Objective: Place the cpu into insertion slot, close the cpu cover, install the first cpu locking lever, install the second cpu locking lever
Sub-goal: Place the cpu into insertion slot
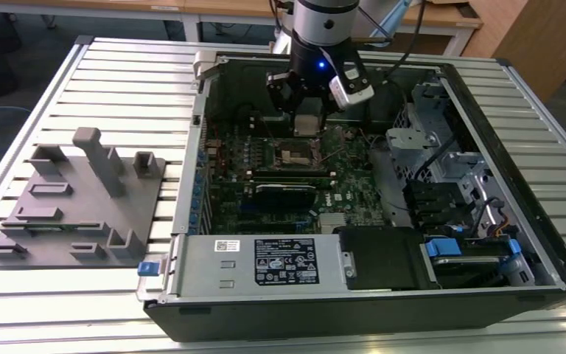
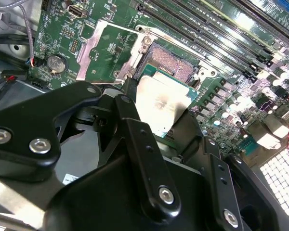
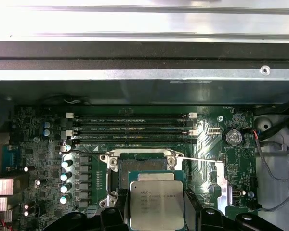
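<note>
Pinching the cpu (image 3: 156,195) tight in the gripper (image 3: 156,211), by two opposite side edges. Hanging close above the insertion slot (image 3: 143,167), not yet in it. In the exterior view, slot at six o'clock from the gripper. Beside it, the cpu cover (image 2: 88,50) flipped open. Probably light, stiff and smooth on top, so easy to slip. Likely fragile underneath, same for the slot. Best held by the edges only, flat and level.
</note>
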You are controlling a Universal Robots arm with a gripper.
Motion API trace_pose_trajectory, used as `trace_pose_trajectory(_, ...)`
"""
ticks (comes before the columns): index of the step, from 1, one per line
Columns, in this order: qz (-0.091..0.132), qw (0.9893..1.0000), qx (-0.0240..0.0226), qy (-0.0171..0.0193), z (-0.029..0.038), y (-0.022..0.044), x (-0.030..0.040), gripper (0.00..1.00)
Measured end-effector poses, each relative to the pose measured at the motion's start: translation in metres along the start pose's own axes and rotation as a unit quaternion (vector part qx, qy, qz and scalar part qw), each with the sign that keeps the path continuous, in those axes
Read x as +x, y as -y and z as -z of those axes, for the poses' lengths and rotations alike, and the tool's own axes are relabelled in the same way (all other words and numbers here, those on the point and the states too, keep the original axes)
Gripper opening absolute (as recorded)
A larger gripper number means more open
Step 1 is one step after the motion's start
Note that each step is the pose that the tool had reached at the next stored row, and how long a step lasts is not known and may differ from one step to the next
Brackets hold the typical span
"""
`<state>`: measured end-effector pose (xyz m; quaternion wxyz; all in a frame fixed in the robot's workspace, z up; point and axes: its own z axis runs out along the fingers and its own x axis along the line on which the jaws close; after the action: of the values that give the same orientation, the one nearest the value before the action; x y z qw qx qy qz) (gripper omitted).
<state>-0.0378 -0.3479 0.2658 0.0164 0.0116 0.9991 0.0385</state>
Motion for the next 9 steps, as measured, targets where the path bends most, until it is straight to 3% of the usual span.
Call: trace_pose_trajectory(9, 0.000, 1.0000, 0.0000, 0.0000, -0.0027, 0.0002, 0.0001, 0.54)
